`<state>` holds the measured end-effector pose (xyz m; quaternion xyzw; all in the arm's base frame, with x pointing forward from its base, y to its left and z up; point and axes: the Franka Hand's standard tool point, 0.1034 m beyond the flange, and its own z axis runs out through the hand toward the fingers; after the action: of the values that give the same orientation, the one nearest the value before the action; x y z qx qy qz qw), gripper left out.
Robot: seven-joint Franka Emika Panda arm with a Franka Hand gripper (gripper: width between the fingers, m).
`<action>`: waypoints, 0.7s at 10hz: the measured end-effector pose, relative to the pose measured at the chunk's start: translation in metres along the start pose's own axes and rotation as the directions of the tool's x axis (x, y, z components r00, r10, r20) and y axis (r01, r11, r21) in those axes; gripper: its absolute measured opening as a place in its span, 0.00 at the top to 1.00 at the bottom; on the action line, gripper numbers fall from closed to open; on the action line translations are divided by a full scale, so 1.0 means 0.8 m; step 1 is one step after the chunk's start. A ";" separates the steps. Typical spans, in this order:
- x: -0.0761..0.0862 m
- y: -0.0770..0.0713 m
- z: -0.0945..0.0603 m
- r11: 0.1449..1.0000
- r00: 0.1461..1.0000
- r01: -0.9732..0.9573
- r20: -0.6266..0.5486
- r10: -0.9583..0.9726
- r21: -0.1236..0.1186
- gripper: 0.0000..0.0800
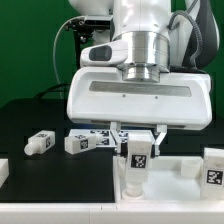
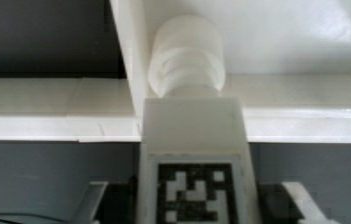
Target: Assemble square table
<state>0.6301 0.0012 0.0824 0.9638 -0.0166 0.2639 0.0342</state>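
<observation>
We observe the gripper (image 1: 139, 141) closed on the held leg (image 1: 139, 158), one finger on each side of its tagged upper block. The held leg stands upright over the near corner area of the square tabletop (image 1: 175, 203), which lies flat on the black table (image 1: 30, 115) towards the exterior view's right. We cannot tell whether the lower end of the leg touches the slab. In the wrist view, the held leg (image 2: 191, 110) fills the centre. Its tag faces the camera between the fingers (image 2: 293, 196), and its ribbed, rounded end points away towards the white slab (image 2: 47, 105). Three further legs are not in the claw. The first loose leg (image 1: 38, 143) lies on the table at the exterior view's left, the second loose leg (image 1: 85, 141) lies just beside the gripper, and the third leg (image 1: 214, 166) stands at the exterior view's right edge, fitted in the tabletop's near right corner.
</observation>
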 end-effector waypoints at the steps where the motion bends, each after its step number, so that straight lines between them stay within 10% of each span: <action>1: -0.002 0.000 0.003 1.000 1.000 0.001 0.004 -0.001 -0.001 0.65; 7: -0.015 -0.001 0.016 1.000 0.999 0.012 -0.036 -0.013 -0.018 0.65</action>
<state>0.6267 0.0011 0.0652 0.9587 -0.0124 0.2807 0.0447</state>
